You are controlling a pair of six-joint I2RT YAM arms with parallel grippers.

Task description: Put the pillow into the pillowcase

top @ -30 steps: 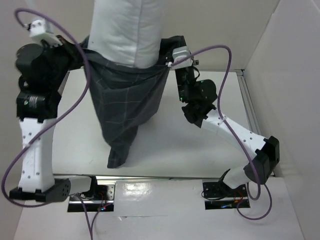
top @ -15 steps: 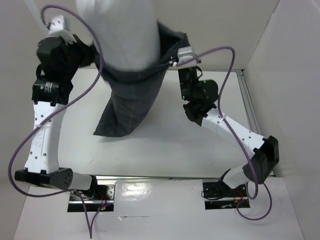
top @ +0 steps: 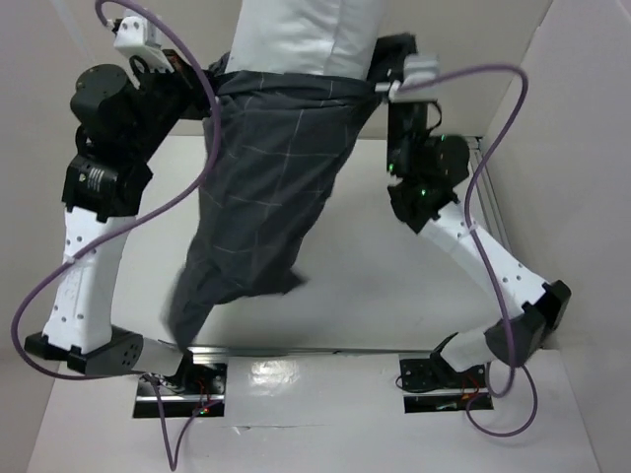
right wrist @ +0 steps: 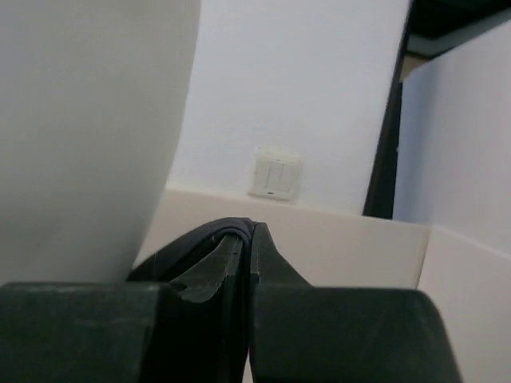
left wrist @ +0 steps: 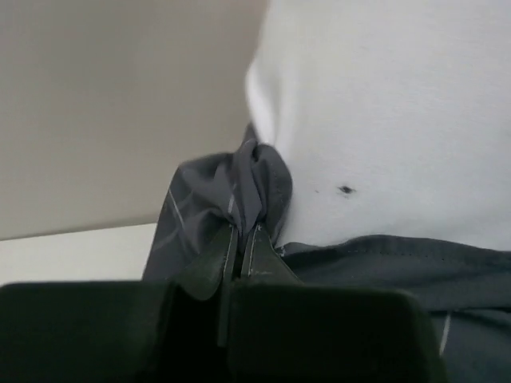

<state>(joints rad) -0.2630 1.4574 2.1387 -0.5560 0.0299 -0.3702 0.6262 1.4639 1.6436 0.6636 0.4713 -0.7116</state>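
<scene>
The left hand [top: 215, 77] is raised high on the left of the overhead view. Its fingers are pressed together on the rim of the large dark charcoal-grey cloth pillowcase [top: 266, 187], which is marked with a thin pale grid. In the left wrist view, the left hand [left wrist: 239, 235] is clamped on a bunched fold of the pillowcase [left wrist: 257, 179], and that fold lies directly against the pillow [left wrist: 383, 112]. A small dark speck [left wrist: 346, 190] shows on the white fabric there. The right hand [top: 383, 87] is raised to a similar height on the opposite side and grips the other end of the rim. In the right wrist view, the right hand [right wrist: 246, 235] has its fingers closed on a thin dark edge of the pillowcase [right wrist: 209, 239]. The large plain white stuffed pillow [top: 306, 34] stands upright between the two hands. Its lower end sits inside the stretched mouth of the pillowcase, and its upper part runs out of the overhead view. The rest of the pillowcase hangs slack and tapers down above the white worktop [top: 385, 286]. Its lowest tip is blurred near the left arm's base, so contact with the worktop cannot be determined. A purple cable [top: 211, 128] loops across the left arm. A pale wall switch [right wrist: 274, 174] is visible in the right wrist view.
</scene>
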